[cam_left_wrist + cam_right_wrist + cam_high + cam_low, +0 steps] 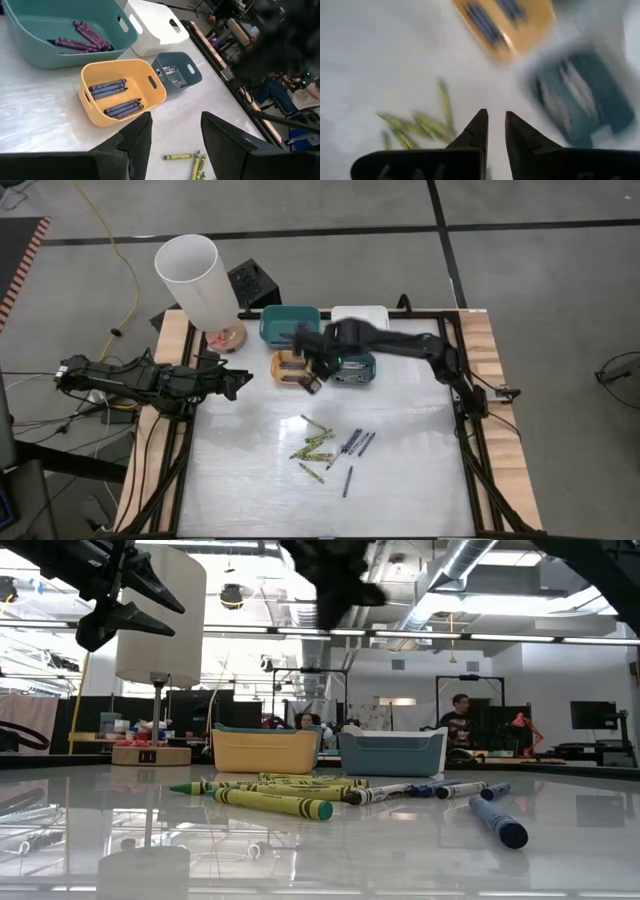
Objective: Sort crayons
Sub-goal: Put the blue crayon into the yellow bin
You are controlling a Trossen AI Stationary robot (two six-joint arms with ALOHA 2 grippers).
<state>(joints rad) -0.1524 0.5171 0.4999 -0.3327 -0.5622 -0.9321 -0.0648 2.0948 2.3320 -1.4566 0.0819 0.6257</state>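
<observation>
The left end effector [240,383] hung parted and empty left of the yellow bin [292,366], waiting. The right end effector [313,385] hovered beside that bin, jaws narrow, carrying nothing. Unsorted crayons [330,447] lay on the counter [400,470] nearer than the bin.

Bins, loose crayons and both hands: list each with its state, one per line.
Yellow bin: holds blue crayons.
Large teal bin: holds purple crayons.
Small blue-grey bin: holds grey crayons.
White bin: empty.
Loose crayons: unsorted on table.
Left hand: open, empty.
Right hand: slightly open, empty, above bins.
</observation>
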